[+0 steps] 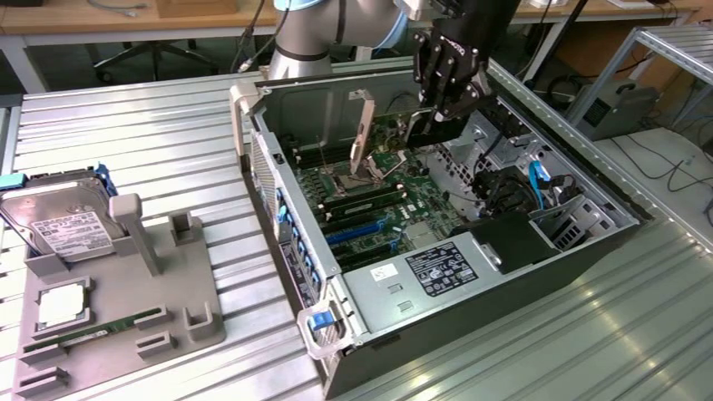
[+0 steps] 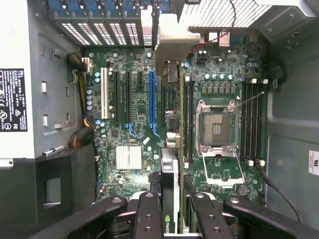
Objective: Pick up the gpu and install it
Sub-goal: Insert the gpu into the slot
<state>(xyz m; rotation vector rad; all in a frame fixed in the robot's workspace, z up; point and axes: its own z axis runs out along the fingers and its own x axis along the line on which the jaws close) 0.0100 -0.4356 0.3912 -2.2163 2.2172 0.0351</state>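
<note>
From my station I see the claw (image 1: 440, 117) down inside the open computer case (image 1: 292, 104), which lies on its side on the ribbed metal table (image 1: 134, 125). It is clamped on the graphics card (image 1: 403, 132): in the wrist view its two dark fingers (image 2: 149, 214) press on either face of the card (image 2: 168, 179), which I see edge-on between them.

The card stands on its long edge over the green motherboard (image 1: 379, 209). Its silver end bracket (image 1: 363, 129) points toward the rear wall of the case. In the wrist view the bracket (image 2: 172, 37) reaches the row of vented rear slots, and the card runs just beside the blue slot (image 2: 152, 94), between it and the empty processor socket (image 2: 217, 129). I cannot tell whether the card's lower edge is seated in a slot or sits just above it.

The power supply (image 1: 440, 267), with its white and black label, fills the near end of the case.

On the exterior view's left, well apart from the case, a grey tray (image 1: 189, 322) sits on the table. It holds a silver hard drive (image 1: 62, 225) propped at a tilt and a narrow green memory stick (image 1: 95, 332) standing on edge
</note>
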